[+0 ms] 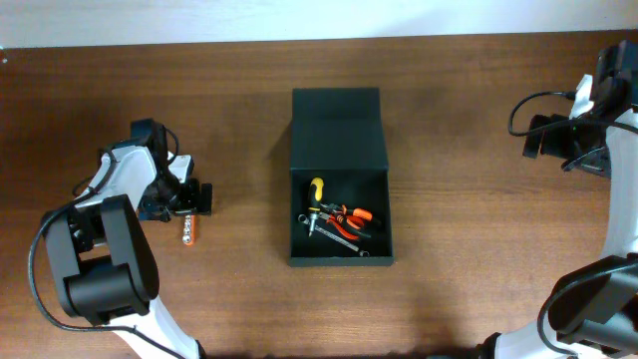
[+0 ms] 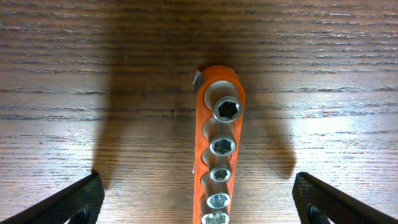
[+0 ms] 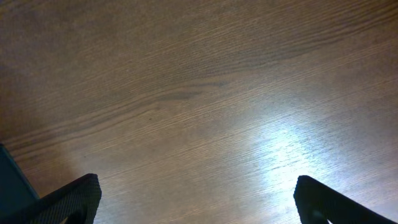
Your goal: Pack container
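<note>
Left claw [image 2: 199, 200] and right claw [image 3: 196, 200] both gape empty, the container [image 1: 337, 125] lying well apart between them.

No legible text or markings.

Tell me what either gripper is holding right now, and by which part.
Nothing is held. The left gripper stands open over the orange socket rail, fingers clear of it; the right gripper is open above the table.
</note>
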`<state>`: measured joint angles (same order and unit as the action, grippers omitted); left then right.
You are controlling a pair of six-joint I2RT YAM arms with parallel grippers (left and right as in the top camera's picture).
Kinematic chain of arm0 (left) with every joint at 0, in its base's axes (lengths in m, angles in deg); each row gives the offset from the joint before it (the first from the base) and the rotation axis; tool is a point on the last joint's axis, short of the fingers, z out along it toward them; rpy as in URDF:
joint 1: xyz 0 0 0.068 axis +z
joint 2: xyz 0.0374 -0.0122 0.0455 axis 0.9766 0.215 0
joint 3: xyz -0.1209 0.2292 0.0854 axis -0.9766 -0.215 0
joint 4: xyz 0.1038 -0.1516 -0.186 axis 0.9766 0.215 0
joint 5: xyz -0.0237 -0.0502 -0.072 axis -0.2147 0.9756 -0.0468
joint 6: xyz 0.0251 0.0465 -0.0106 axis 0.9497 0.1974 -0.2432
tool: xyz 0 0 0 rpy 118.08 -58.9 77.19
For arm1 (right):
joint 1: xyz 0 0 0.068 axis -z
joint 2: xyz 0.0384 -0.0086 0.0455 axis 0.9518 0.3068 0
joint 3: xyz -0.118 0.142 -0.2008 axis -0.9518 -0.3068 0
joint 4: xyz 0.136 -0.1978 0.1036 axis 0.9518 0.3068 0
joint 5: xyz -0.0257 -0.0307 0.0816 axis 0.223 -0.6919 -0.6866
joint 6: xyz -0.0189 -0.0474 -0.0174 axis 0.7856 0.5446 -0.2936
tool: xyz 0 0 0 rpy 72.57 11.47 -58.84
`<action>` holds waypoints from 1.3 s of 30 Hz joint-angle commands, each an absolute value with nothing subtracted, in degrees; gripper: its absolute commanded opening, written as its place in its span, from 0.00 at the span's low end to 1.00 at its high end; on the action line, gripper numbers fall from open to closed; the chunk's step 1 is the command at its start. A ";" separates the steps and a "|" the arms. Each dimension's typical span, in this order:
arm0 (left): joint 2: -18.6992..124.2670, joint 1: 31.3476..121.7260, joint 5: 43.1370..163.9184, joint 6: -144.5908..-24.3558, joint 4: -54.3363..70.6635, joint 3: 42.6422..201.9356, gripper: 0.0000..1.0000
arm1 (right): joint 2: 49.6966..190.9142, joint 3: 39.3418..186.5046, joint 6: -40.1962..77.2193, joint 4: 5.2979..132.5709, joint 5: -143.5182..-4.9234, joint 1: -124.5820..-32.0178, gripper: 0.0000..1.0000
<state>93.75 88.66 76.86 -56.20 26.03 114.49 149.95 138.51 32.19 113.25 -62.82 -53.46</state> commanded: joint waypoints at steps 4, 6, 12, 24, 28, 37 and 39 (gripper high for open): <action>94.72 89.09 78.92 -56.49 25.79 113.63 0.99 | 149.56 138.62 31.69 113.23 -62.95 -53.33 0.99; 94.72 89.09 78.92 -56.49 25.79 113.63 0.99 | 149.56 138.62 31.69 113.23 -62.95 -53.33 0.99; 94.72 89.09 78.50 -56.51 25.83 113.63 0.99 | 149.56 138.62 31.69 113.25 -62.95 -53.33 0.99; 94.72 89.09 78.50 -56.51 26.01 113.63 0.99 | 149.56 138.62 31.69 113.25 -62.95 -53.33 0.99; 94.72 89.09 78.50 -56.51 26.14 113.63 0.99 | 149.56 138.62 31.69 113.25 -62.95 -53.33 0.99; 94.72 89.09 78.50 -56.49 26.12 113.63 0.91 | 149.56 138.62 31.69 113.23 -62.95 -53.33 0.99; 94.72 89.09 78.50 -56.49 26.12 113.63 0.82 | 149.56 138.62 31.69 113.23 -62.95 -53.33 0.99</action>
